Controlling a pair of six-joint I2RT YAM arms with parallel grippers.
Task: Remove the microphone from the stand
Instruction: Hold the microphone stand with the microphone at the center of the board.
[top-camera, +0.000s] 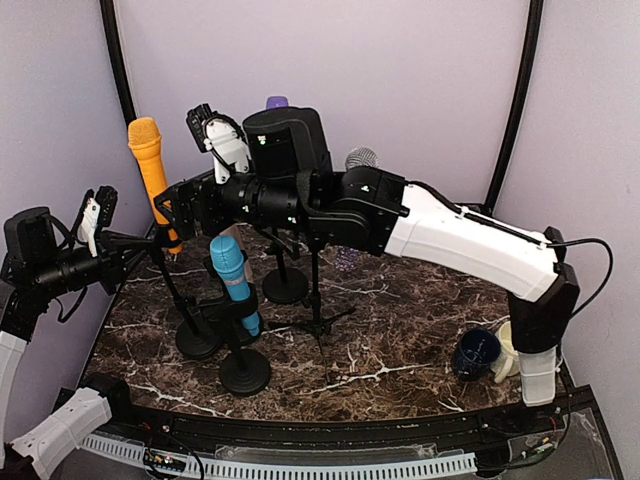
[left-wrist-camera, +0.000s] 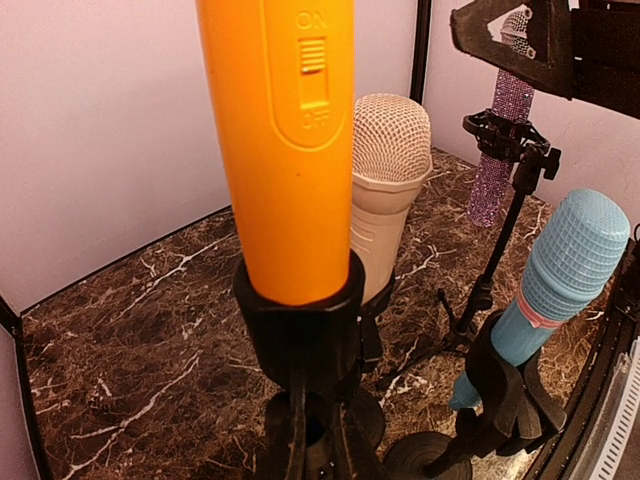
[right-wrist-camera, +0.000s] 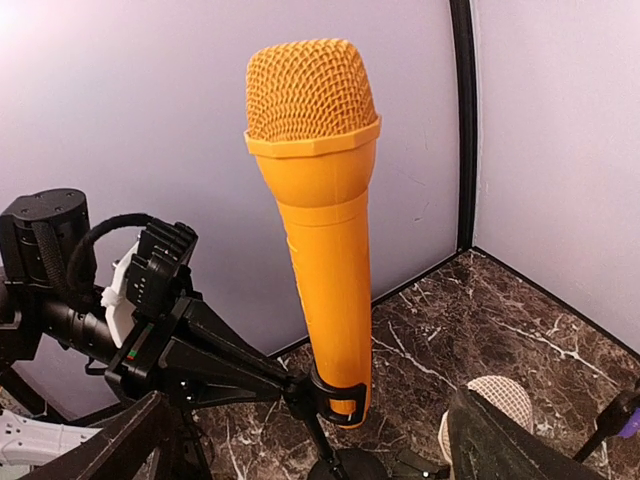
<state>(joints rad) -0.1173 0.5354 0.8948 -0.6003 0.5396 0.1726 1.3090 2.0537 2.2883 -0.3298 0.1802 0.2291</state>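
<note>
Soft, even light from overhead; walls read pale lilac, w/ a brighter wash up-left of right end effector (right-wrist-camera: 300, 455). Its fingers (right-wrist-camera: 500, 440) are dark & blurred. Orange mic (left-wrist-camera: 290, 150), just above left end effector (left-wrist-camera: 318, 445), looks slightly soft w/ mild sheen. Faint shadow under stand (top-camera: 197, 342) on glossy surface (top-camera: 400, 340). Top-view edges bow.

Orange microphone (left-wrist-camera: 285, 150) head out of frame in left wrist view.

pale lilac walls (top-camera: 400, 80) surround a dark, white-veined marble table (top-camera: 400, 340).
</note>
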